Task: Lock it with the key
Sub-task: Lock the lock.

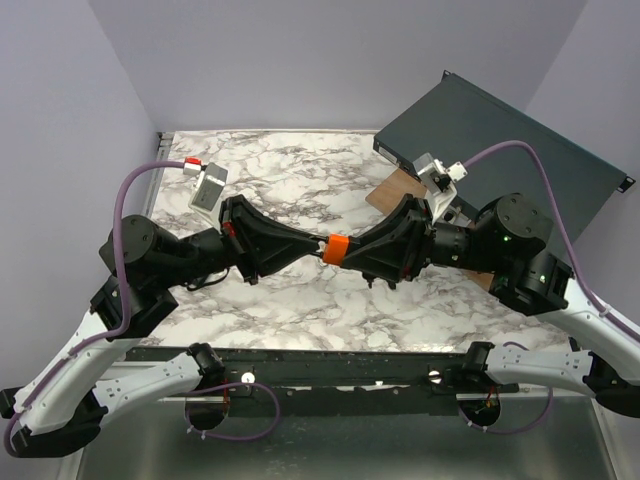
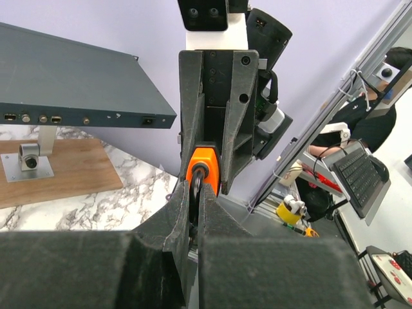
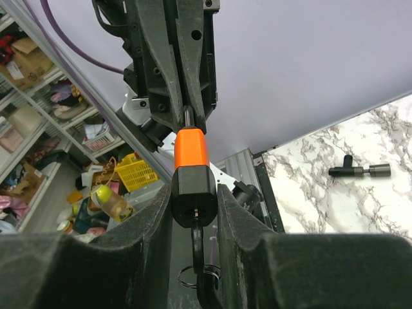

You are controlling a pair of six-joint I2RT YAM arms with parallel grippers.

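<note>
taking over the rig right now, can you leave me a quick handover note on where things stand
The left gripper is shut on the black shackle.
The right gripper is closed around the black lower end of the orange padlock.
The padlock is held in the air between the two arms, above the marble table.
The key, with its ring, hangs below the padlock body and appears to sit in the keyhole.
Done: the lock is off the table and braced by both arms.
Left: turn the key to lock it. Whether the shackle is already latched cannot be told.
</note>
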